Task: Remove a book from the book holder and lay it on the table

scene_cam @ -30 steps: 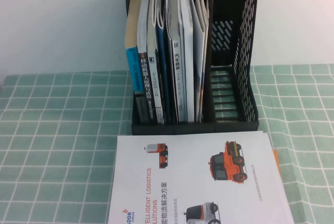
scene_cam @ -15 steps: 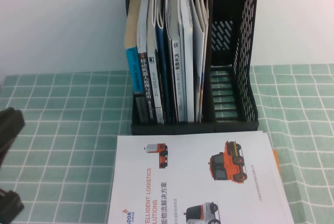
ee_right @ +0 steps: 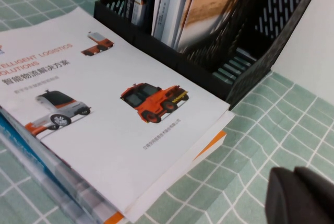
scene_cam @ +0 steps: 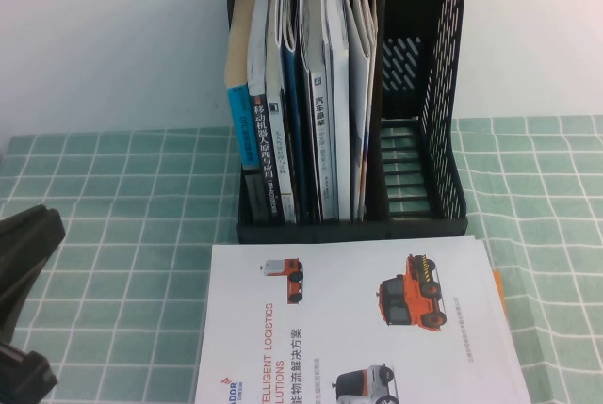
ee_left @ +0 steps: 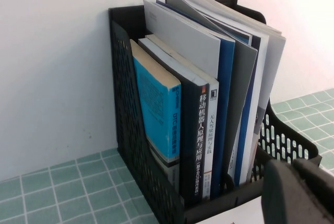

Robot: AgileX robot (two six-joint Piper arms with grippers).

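The fingers of the left gripper [scene_cam: 21, 310] appear as dark shapes at the left edge of the high view; we read them as closed, with nothing between them. In the left wrist view the same fingers [ee_left: 300, 192] form a dark mass in the near corner, just in front of the book holder [ee_left: 135, 145] and apart from it. The right gripper [ee_right: 302, 195] does not appear in the high view; in the right wrist view we see its dark fingertips pressed together and empty, hanging over the table [ee_right: 250, 145].

The book [scene_cam: 377, 319] lies flat on the table [scene_cam: 113, 234], cover up, well to the right of the left fingers and not touched by them. We see the orange-red vehicles and the red lettering along its left edge. Its far edge sits just in front of the base of the book holder [scene_cam: 443, 140]. In the right wrist view the book [ee_right: 109, 104] lies beside the right fingertips, apart from them, and rests on other printed sheets with an orange edge [ee_right: 211, 145] showing beneath.

The book holder stands upright beyond the book. Its left compartments hold upright volumes, among them a blue-spined book [ee_left: 156, 109] and a black-spined book [ee_left: 201, 140]; its rightmost compartment [scene_cam: 410, 140] shows only bare slotted walls.
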